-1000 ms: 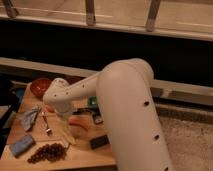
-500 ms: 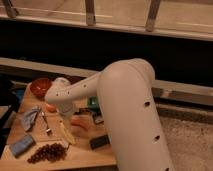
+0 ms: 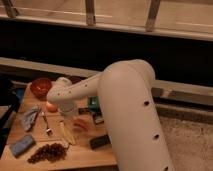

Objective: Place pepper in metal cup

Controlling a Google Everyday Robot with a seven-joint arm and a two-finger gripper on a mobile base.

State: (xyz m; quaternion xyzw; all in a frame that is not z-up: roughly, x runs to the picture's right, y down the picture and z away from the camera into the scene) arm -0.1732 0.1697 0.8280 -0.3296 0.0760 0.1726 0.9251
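Arm barely moved vs a sec ago; gripper (image 3: 69, 113) low over worktop (image 3: 85, 155), just beside pepper (image 3: 80, 123). Open/closed: can't tell. Pepper prob. not yet lifted.

arm (image 3: 125, 100) white | bowl (image 3: 40, 86) red | pepper (image 3: 80, 123) red-orange | fruit (image 3: 51, 106) orange | grapes (image 3: 47, 152) dark

The pepper (image 3: 80, 123) is a slim red-orange chili, slightly curved and tapering toward one end. It lies flat on the wooden tabletop, roughly crosswise in the view. The gripper (image 3: 71, 114) is low over the table under the white forearm, and the pepper is just to its right, very close; whether they touch cannot be told. The metal cup cannot be made out.
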